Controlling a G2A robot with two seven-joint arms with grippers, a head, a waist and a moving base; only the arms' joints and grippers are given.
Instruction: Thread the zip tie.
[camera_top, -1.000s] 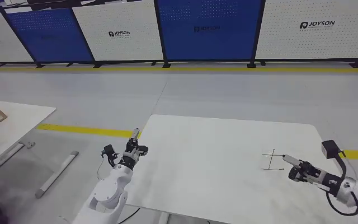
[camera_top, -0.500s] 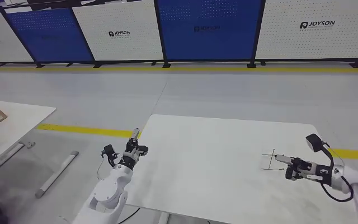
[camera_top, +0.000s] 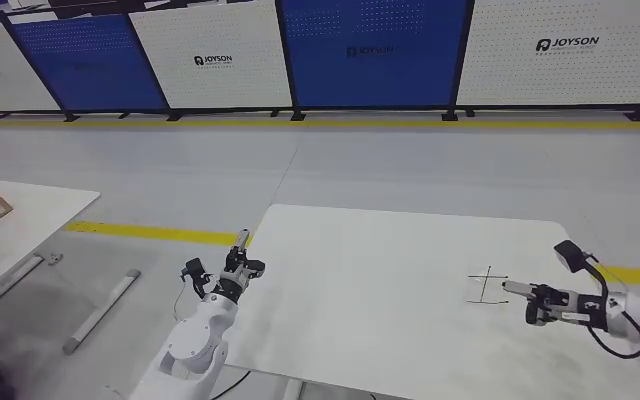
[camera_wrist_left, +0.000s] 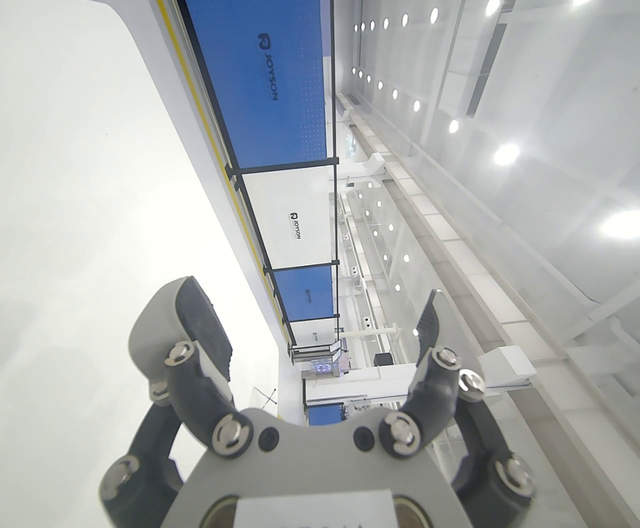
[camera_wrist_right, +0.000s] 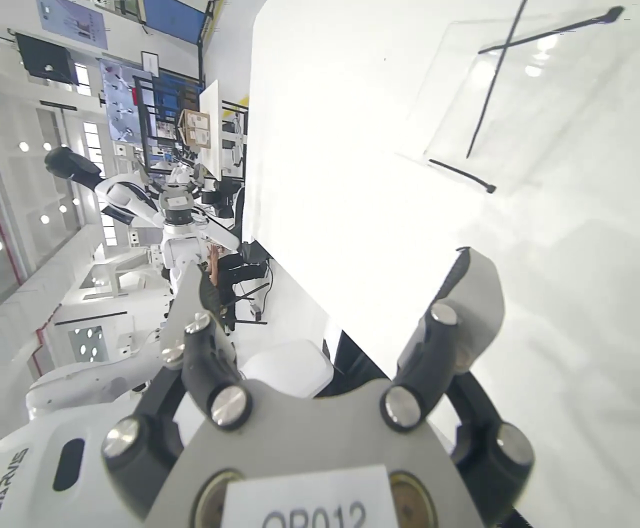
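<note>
The white table (camera_top: 380, 310) has 3 black zip ties (camera_top: 487, 287) on it, near its R edge. One long zip tie (camera_wrist_right: 492, 82) lies across a second zip tie (camera_wrist_right: 550, 32), so the 2 make a cross. A third zip tie (camera_wrist_right: 460, 175) lies by itself, close to the end of the long one but not touching it. All 3 seem to lie on a clear sheet (camera_wrist_right: 450, 100) that is flat on the table.

The right claw (camera_wrist_right: 327, 262) is just beside the ties, low over the table & pointing at them. Its 2 fingers are spread wide w/ nothing between them. It does not touch any tie.

The left claw (camera_wrist_left: 310, 295) is at the table's L edge, well apart from the ties. Its fingers are spread wide too & hold nothing. It points out twd the blue & white wall panels (camera_top: 370, 50) at the far side of the room.
</note>
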